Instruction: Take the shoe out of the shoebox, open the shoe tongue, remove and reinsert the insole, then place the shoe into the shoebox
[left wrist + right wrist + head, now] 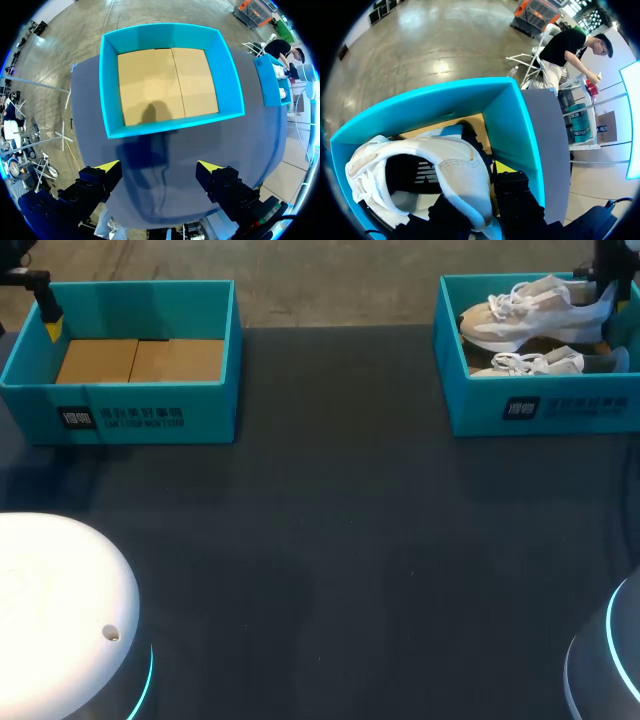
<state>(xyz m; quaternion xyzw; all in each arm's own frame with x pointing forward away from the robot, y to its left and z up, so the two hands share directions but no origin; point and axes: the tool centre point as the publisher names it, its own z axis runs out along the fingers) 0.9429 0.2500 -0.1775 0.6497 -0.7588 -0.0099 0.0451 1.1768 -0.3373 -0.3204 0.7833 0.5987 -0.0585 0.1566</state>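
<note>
Dark grey surface (pixel 330 540): upper right, teal cardboard shoebox (pixel 540 410) holding white mesh sneakers (pixel 535 315), right jaws (pixel 492 172) gripping one sneaker's heel collar, seemingly for lifting or setting down; upper left, left jaws (pixel 157 167) spread wide over empty teal box (pixel 130 410).

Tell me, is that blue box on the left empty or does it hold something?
Empty. The left shoebox shows only its bare brown cardboard floor in both the head and left wrist views; the shoes lie in the right shoebox.

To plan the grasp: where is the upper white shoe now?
In the head view, the upper white shoe lies in the right teal shoebox at the table's far right, above a second shoe, with the right gripper at its heel.
</note>
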